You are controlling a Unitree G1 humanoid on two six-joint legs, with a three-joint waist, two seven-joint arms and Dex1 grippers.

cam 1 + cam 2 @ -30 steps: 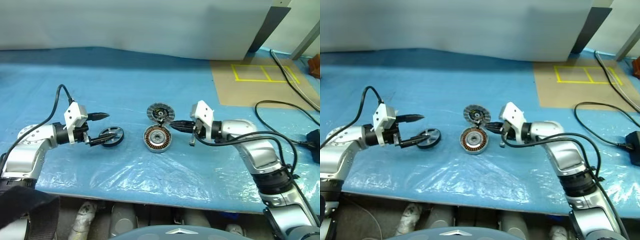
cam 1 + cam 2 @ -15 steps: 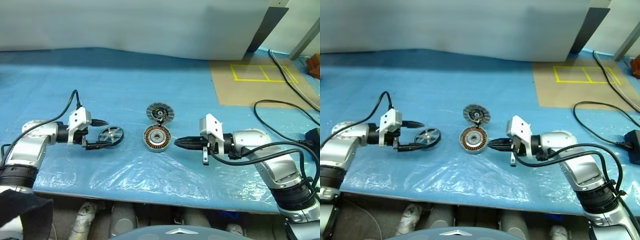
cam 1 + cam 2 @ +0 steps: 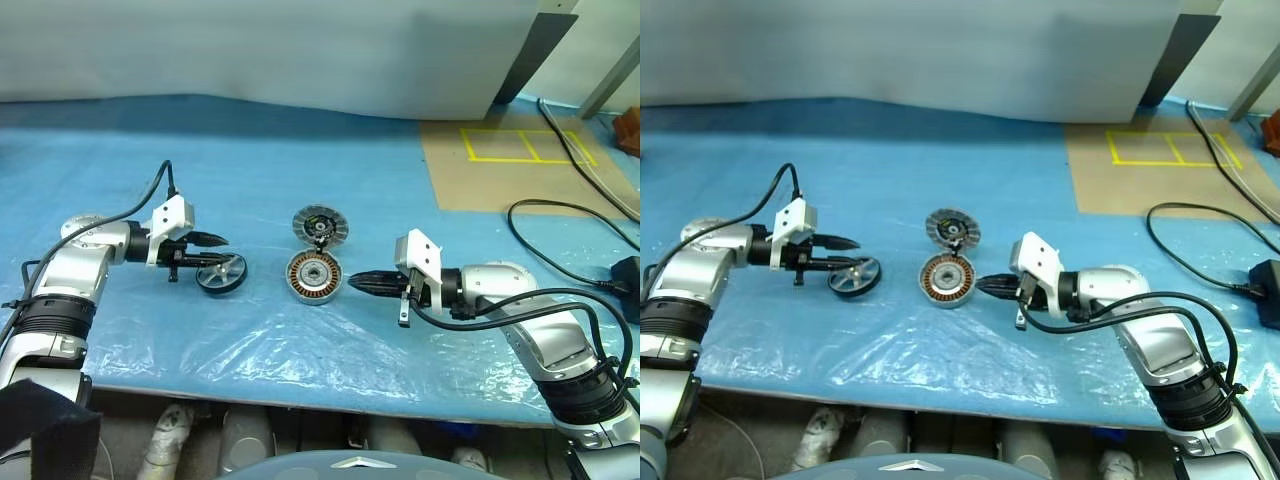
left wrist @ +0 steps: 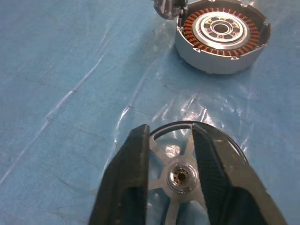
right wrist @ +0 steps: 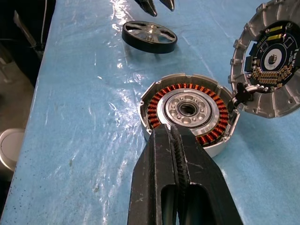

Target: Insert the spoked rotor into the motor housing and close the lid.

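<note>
My left pincer (image 4: pixel 171 154) hangs half apart over the spoked rotor (image 3: pixel 221 272), lying flat near the open motor housing (image 3: pixel 315 278); it looks small, hard and slippery, so I would pinch its dark rim; my right pincer (image 5: pixel 175 133) is squeezed together.

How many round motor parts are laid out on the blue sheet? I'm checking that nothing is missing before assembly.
3. The spoked rotor lies at the left gripper's tips; the motor housing sits mid-sheet before the right gripper; the lid lies open just behind the housing, joined to it.
</note>
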